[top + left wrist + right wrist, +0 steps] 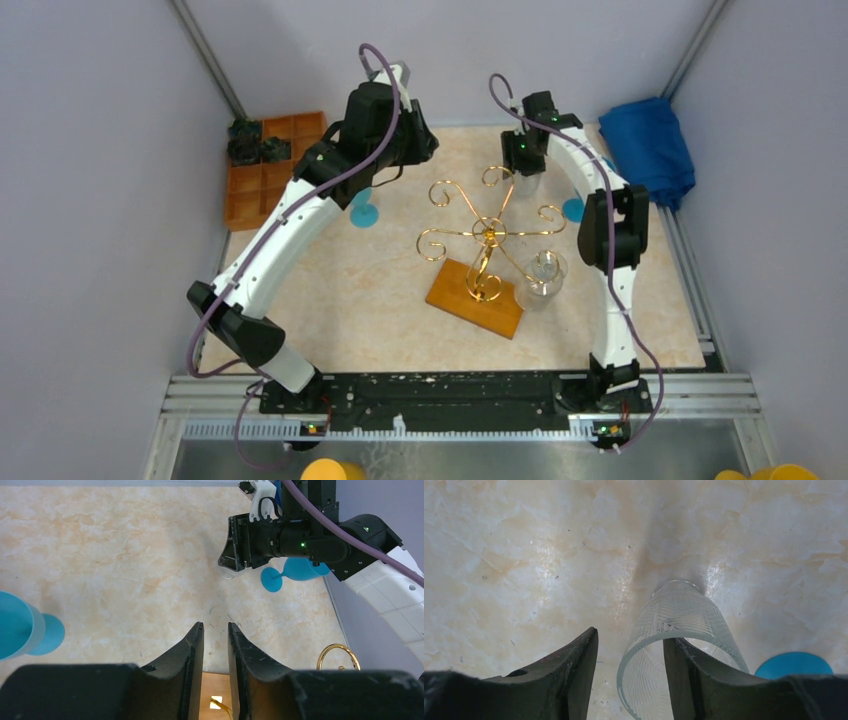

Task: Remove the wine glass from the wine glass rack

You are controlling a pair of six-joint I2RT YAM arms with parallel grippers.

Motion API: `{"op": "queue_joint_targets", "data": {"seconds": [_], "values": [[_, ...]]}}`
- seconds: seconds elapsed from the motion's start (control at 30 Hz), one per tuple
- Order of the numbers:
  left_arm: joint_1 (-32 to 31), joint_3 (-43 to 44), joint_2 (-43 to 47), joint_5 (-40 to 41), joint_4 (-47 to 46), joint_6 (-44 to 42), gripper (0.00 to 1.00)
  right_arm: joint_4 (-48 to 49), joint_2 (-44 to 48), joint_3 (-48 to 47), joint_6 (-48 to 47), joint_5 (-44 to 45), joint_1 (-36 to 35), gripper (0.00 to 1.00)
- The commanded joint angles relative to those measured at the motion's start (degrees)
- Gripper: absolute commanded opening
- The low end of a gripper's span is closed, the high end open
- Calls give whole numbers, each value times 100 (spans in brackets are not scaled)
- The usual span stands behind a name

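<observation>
The gold wine glass rack stands mid-table on its wooden base. One clear wine glass hangs from the rack's near-right arm. Beyond the rack, my right gripper is open over a second clear ribbed glass. One finger is inside the rim; the other finger is outside and apart from the wall. That glass looks to rest on the table. My left gripper hovers at the far left, almost shut with nothing between its fingers. Below it show the base and a scroll.
A teal glass sits left of the rack, another by the right arm, its foot close to my right finger. An orange compartment tray is far left, a blue cloth far right. Walls enclose the table.
</observation>
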State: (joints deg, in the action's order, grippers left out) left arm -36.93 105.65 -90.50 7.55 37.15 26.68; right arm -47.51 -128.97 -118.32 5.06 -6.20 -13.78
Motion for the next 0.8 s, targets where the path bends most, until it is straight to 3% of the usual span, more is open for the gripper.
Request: {"op": "queue_joint_targets", "data": {"seconds": [0.0,0.43,0.6,0.77], "values": [[-20,-88,190,49,-94,-119,31,-151,193,-490,9,-102,-37,52],[-17,-123,216,85,-111,-101,32,-439,1732,-966,257,-93,-37,56],[-21,-114,224,56,-144,-128,32,422,3053,71,651,142,-36,57],[-27,-206,313,-54,-238,-147,32,1782,5179,1990,1267,234,-24,53]]}}
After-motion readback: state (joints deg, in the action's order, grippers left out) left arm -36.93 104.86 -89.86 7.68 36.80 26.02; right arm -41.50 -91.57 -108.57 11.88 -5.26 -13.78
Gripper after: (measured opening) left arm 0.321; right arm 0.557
